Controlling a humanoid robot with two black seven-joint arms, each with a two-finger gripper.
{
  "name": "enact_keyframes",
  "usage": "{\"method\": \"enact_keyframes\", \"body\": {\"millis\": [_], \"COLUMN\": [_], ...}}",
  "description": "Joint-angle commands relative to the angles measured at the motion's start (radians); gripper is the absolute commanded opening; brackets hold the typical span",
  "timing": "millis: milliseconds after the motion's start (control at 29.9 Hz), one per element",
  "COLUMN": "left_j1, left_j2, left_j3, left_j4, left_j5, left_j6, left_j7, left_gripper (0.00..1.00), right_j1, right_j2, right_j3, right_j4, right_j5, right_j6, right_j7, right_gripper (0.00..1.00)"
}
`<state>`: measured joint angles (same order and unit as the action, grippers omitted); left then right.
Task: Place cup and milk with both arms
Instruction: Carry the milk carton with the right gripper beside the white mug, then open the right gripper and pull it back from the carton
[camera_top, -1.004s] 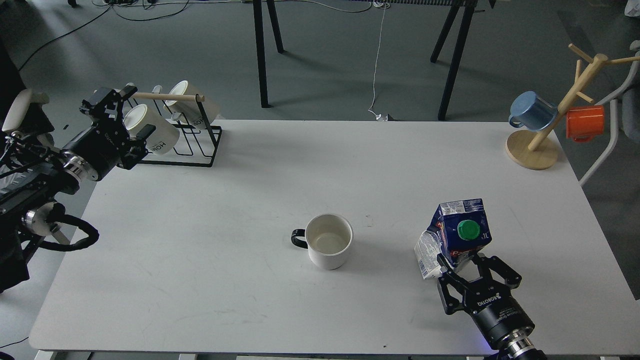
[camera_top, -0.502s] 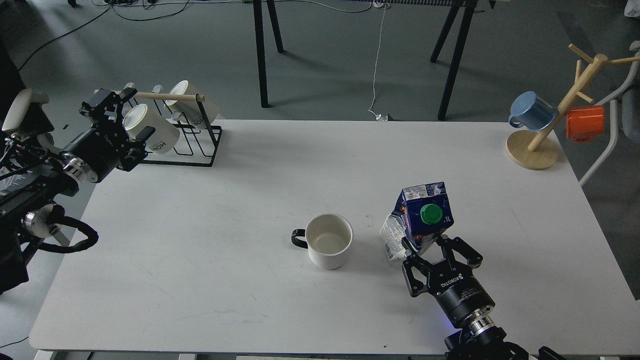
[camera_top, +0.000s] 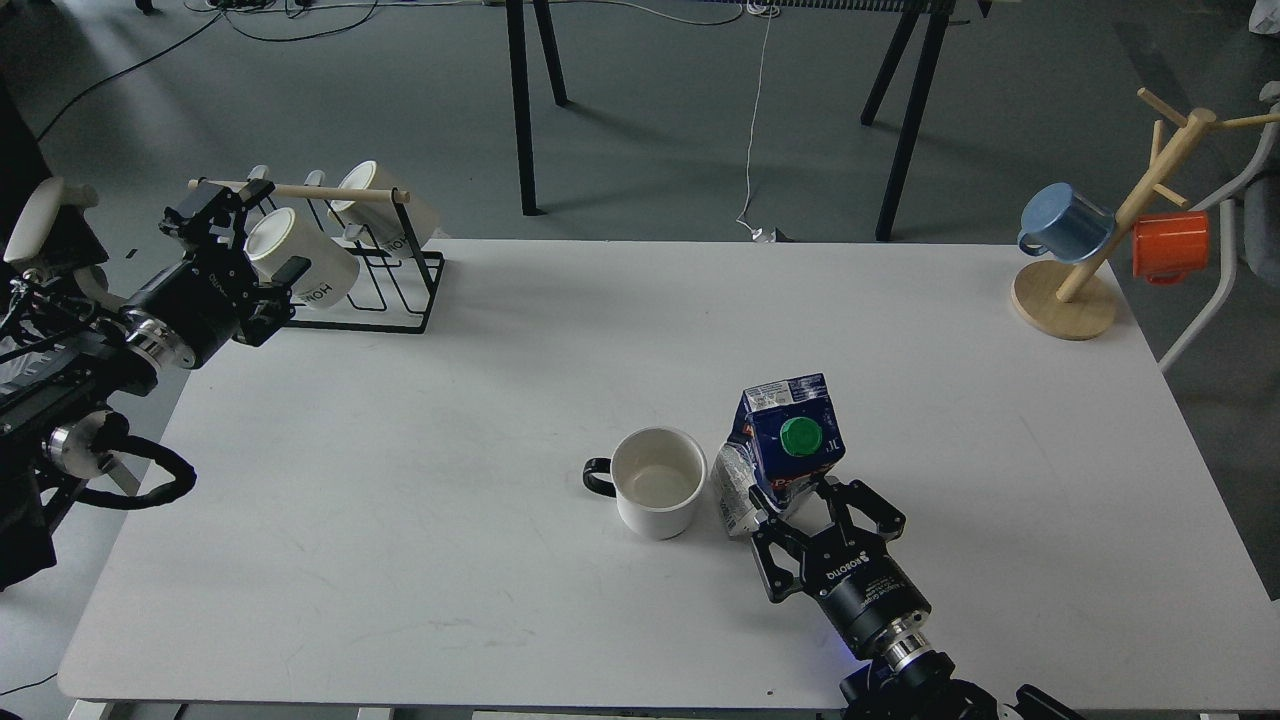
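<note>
1. The right gripper (camera_top: 790, 510) is clamped on the lower body of the milk (camera_top: 785, 450), holding the carton upright, green cap toward the camera, about midway between the near and far edges of the table (camera_top: 600, 330) and a little right of its middle.
2. The cup (camera_top: 657, 482) stands upright just left of the carton, handle pointing left; whether the two touch I cannot tell.
3. The left gripper (camera_top: 235, 250) hangs at the far-left corner beside the mug rack (camera_top: 375, 270), fingers spread and holding nothing.
4. To place the carton well, I judge it needs keeping upright and lowering straight down so its base lands flat.
5. Keep a small gap from the cup: a nudge could slide or tip it.
6. Open the fingers only once the carton bears its own weight.
</note>
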<state>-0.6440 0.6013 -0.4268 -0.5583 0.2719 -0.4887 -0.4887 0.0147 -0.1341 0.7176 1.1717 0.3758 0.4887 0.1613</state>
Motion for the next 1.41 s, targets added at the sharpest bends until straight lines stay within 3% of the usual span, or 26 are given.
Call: {"method": "enact_keyframes", "body": {"millis": [0, 368, 469, 536, 603, 1071, 1372], "left_j1": [0.003, 0.011, 0.011, 0.011, 0.014, 0.014, 0.015], "left_j2": [0.0, 0.0, 0.0, 0.0, 0.0, 0.0, -0.003], "left_j3": [0.0, -0.001, -0.001, -0.001, -0.001, -0.001, 0.0], "left_j4": [0.0, 0.0, 0.0, 0.0, 0.0, 0.002, 0.015], "left_j5": [0.001, 0.0, 0.001, 0.001, 0.001, 0.001, 0.001], "left_j6": [0.0, 0.0, 0.0, 0.0, 0.0, 0.0, 0.0], "left_j7": [0.0, 0.0, 0.0, 0.0, 0.0, 0.0, 0.0], "left_gripper": [0.97, 0.98, 0.98, 0.98, 0.98, 0.98, 0.98], "right_j1": [0.008, 0.013, 0.013, 0.013, 0.011, -0.05, -0.122], "right_j2": [0.007, 0.014, 0.014, 0.013, 0.013, 0.004, -0.081], "right_j3": [-0.004, -0.006, -0.004, -0.004, -0.004, -0.003, -0.001], "right_j4": [-0.003, -0.024, -0.024, -0.024, -0.024, 0.011, 0.107], "right_j5": [-0.002, -0.002, -0.002, -0.002, -0.002, -0.002, -0.002], "right_j6": [0.0, 0.0, 0.0, 0.0, 0.0, 0.0, 0.0], "right_j7": [0.0, -0.006, -0.006, -0.006, -0.006, -0.008, -0.009], "right_gripper": [0.6, 0.65, 0.75, 0.9, 0.97, 0.99, 0.99]}}
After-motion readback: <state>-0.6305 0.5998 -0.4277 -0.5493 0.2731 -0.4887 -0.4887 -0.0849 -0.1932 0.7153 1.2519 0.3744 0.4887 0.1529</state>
